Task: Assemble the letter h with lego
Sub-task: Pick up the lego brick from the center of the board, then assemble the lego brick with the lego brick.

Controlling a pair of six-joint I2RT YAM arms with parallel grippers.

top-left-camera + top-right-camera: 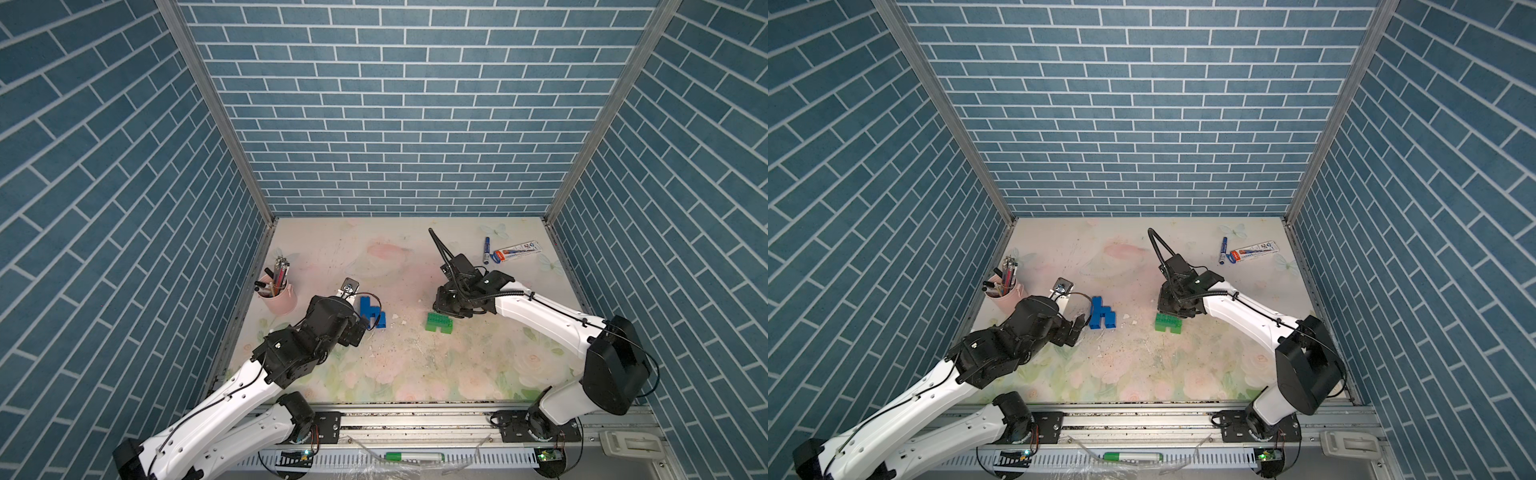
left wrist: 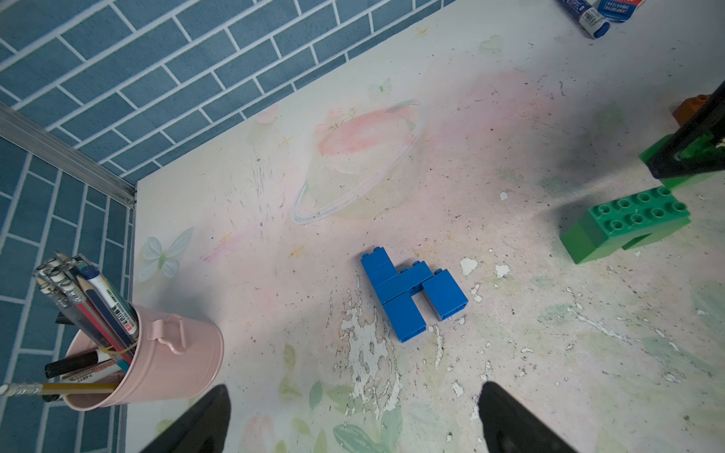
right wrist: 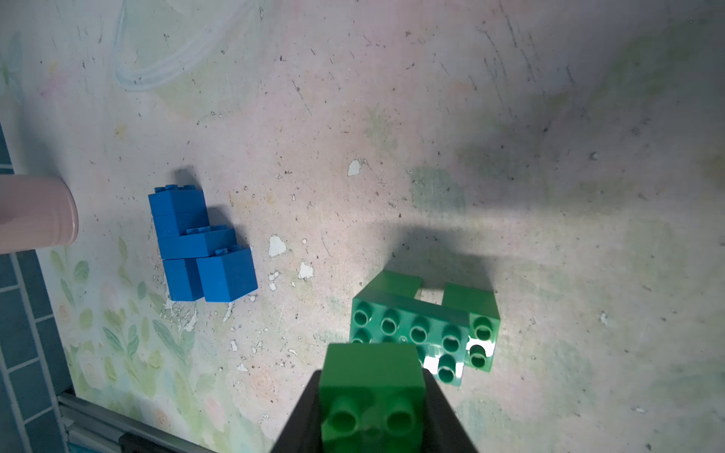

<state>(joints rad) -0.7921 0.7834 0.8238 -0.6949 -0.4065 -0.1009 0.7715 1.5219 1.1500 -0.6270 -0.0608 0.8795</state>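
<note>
Blue lego h point(image 1: 372, 313) lay flat on the floral table point(image 1: 415, 365), left of centre, with its studs turned toward the back wall: a tall stem, a bridging brick and a short leg, all joined. Left gripper point(image 2: 353, 415) hung just short of it on the near side, jaws spread wide and nothing between them. A pink bucket point(image 1: 278, 297) crammed with pens and pencils stood further left, near the side wall. To the right of the blue letter, well apart from it, sat a green arch point(image 1: 439, 323), a long brick laid studs up across square ones with a gap beneath. Right gripper point(image 3: 370, 388) was clamped on a single green square brick point(image 3: 370, 364), holding it off the table at the far side of the arch and overlapping one end of the long brick in the right wrist view. I could not tell whether the two touched. An orange brick point(image 2: 692, 110) showed partly behind that gripper in the left wrist view. A blue marker pen point(image 1: 486, 249) and its box point(image 1: 517, 252) lay at the far right corner, clear of everything. A green-capped marker point(image 1: 413, 457) rested on the front rail.
</note>
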